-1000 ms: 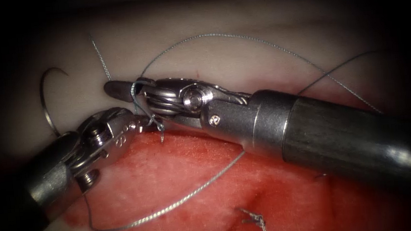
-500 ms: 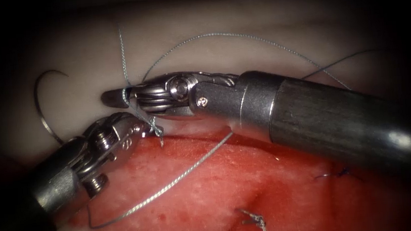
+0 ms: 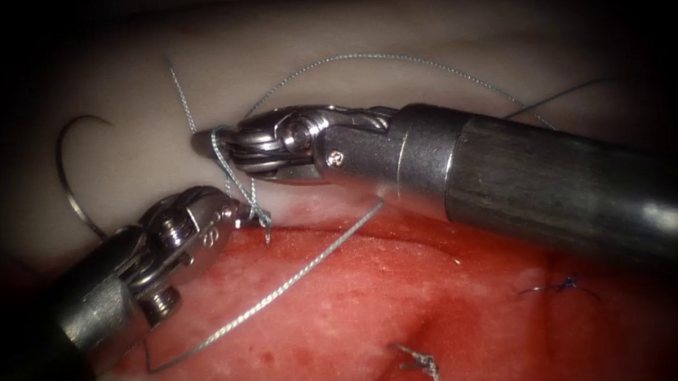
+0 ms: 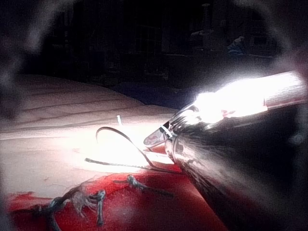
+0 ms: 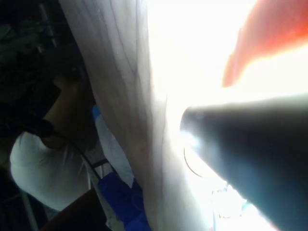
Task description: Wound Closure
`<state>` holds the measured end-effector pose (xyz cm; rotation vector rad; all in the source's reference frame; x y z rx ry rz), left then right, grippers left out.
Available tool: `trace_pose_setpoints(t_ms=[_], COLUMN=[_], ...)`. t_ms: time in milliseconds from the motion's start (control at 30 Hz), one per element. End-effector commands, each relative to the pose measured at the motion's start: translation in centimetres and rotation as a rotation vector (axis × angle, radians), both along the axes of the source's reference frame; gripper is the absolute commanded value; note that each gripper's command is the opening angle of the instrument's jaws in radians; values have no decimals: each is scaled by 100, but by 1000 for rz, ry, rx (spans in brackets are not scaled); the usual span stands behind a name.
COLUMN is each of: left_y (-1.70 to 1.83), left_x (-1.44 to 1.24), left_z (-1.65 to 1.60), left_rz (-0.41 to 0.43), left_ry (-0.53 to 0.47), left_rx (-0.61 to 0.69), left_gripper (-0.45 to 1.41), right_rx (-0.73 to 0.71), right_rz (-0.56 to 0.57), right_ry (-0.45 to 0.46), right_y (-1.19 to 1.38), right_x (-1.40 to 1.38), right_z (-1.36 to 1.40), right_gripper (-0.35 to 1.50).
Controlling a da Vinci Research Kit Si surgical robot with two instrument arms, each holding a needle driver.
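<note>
right tool [image 3: 205,141]: jaws closed, thread [image 3: 282,290] wrapped in loops round them just behind the tip; whether a strand is pinched between them can't be told. Tip sits just above the knot.
left tool [image 3: 236,212]: jaws closed on the thread right at the knot [image 3: 259,216], touching it from the left.
knot: at the upper edge of the red area, short cut tail hanging just below it.
thread: one strand runs from the knot up over the right tool's jaws and on above them; a long arc sweeps from the jaws up over the right shaft; another strand goes from under the right tool, down-left of the knot across the red area.
needle [image 3: 69,177]: free, held by neither tool, lying flat on pale tissue [image 3: 440,34] well left of the knot, not in the tissue. In the left wrist view its curve [image 4: 118,137] lies on the pale surface.
red fluid [image 3: 383,318]: covers the tissue below the knot.
older stitches [image 3: 420,363]: below-right of the knot; dark stitch [image 3: 562,284] farther right.
</note>
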<state>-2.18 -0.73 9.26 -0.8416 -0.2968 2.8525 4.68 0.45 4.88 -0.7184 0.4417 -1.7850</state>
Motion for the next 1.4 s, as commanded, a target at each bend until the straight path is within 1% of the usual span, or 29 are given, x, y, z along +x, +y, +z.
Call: trace_pose_setpoints(t_ms=[33, 167, 233, 333, 433, 467, 500, 533, 600, 667, 733, 833, 867, 900, 1000, 1100, 1200, 1267, 1300, 1367, 1400], left_y=[15, 18, 22, 23, 23, 22, 22, 22, 20, 20, 20, 19, 19, 19, 19, 19, 18, 18, 18, 18, 18], left_x=[-1, 2, 8, 10, 9, 8, 7, 7, 6, 6, 6, 5, 5, 5, 5, 4, 4, 3, 3, 3, 4], left_z=[-8, -6, -5, -4, -4, -4, -4, -4, -4, -3, -3, -2, -2, -2, -3, -3, -3, -3, -3, -3, -3], left_rz=[-5, -18, -33, -37, -38, -39, -40, -40, -42, -42, -42, -43, -43, -43, -43, -43, -43, -43, -43, -43, -47], left_ry=[0, 15, 28, 27, 28, 29, 30, 30, 31, 31, 32, 34, 34, 34, 32, 33, 31, 31, 32, 32, 32], left_rx=[-14, -25, -34, -31, -31, -31, -32, -32, -33, -34, -35, -38, -38, -38, -36, -36, -34, -34, -34, -34, -31], left_gripper=[-45, -45, -45, -45, -45, -45, -45, -45, -45, -45, -45, -45, -45, -45, -45, -45, -45, -45, -45, -45, -45], right_rx=[-3, 0, 2, -1, -4, -1, -6, -6, -33, -35, -39, -46, -49, -57, -62, -70, -75, -89, -94, -80, -78], right_rz=[5, 7, -4, -3, 4, -7, -29, -29, -69, -70, -70, -78, -83, -100, -124, -128, -129, -141, -145, -158, -161], right_ry=[11, 29, 40, 38, 28, 2, -21, -21, -44, -44, -47, -55, -58, -66, -93, -100, -103, -107, -108, -86, -54], right_y=[14, 15, 11, 11, 13, 13, 11, 11, 7, 6, 4, 5, 5, 5, 4, 3, 4, 5, 5, 5, 5], right_x=[5, 0, -10, -14, -11, -6, -1, -1, 8, 9, 12, 15, 16, 17, 19, 20, 22, 25, 25, 24, 21], right_z=[-15, -24, -30, -31, -28, -24, -20, -20, -13, -12, -9, -5, -5, -3, 1, 4, 7, 11, 13, 15, 13], right_gripper=[-35, -35, -35, -35, -33, -25, 9, 9, 59, 59, 66, 67, 73, 83, 88, 83, 66, 39, 5, -35, -35])
